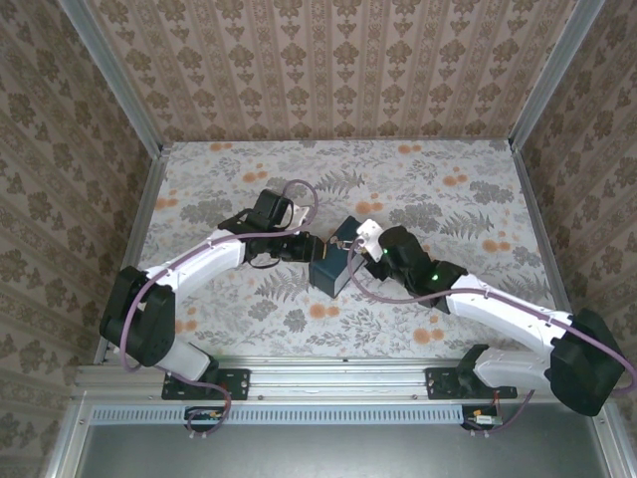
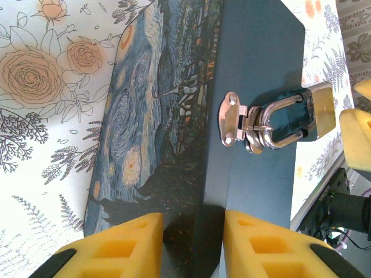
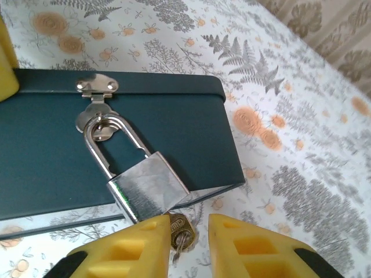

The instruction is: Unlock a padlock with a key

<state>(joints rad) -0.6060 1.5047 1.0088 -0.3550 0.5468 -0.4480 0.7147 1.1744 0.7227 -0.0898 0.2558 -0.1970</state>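
Observation:
A small shiny metal padlock hangs by its shackle from the hasp on the side of a dark blue box with a swirly painted lid. A brass-coloured key sticks out of the padlock's underside. My right gripper is open, its yellow fingers either side of the key head, the left one close against it. My left gripper is closed on the box, its fingers gripping the box's edge at the end away from the padlock. In the top view both grippers meet at the box.
The box lies mid-table on a floral cloth. Patterned walls enclose the table on three sides. A yellow finger of the right gripper shows just beyond the padlock in the left wrist view.

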